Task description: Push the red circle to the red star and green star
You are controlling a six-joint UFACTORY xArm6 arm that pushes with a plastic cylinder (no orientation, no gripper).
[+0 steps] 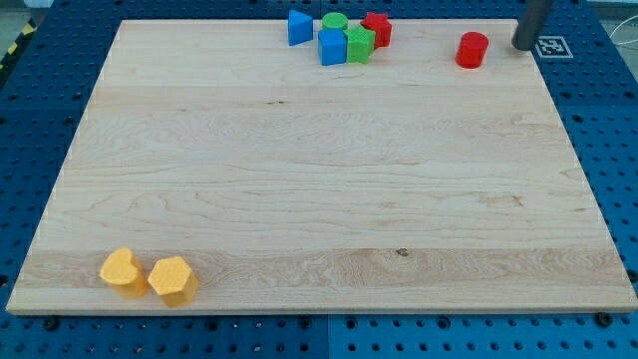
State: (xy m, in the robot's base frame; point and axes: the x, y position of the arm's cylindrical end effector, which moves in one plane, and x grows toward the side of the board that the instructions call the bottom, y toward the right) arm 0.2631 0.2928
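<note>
The red circle [473, 49] stands near the view's top right on the wooden board [319, 170]. To its left is a cluster: the red star [377, 28], the green star [359, 44], a green circle [335, 22], a blue cube [332, 47] and a blue triangle [299, 27]. My tip [524, 46] is the lower end of the dark rod at the view's top right, a short way to the right of the red circle and apart from it.
Two yellow blocks, a heart-like one [121, 270] and a hexagon [172, 280], sit at the view's bottom left. A white marker tag [553, 45] lies beside the rod. Blue pegboard [608, 120] surrounds the board.
</note>
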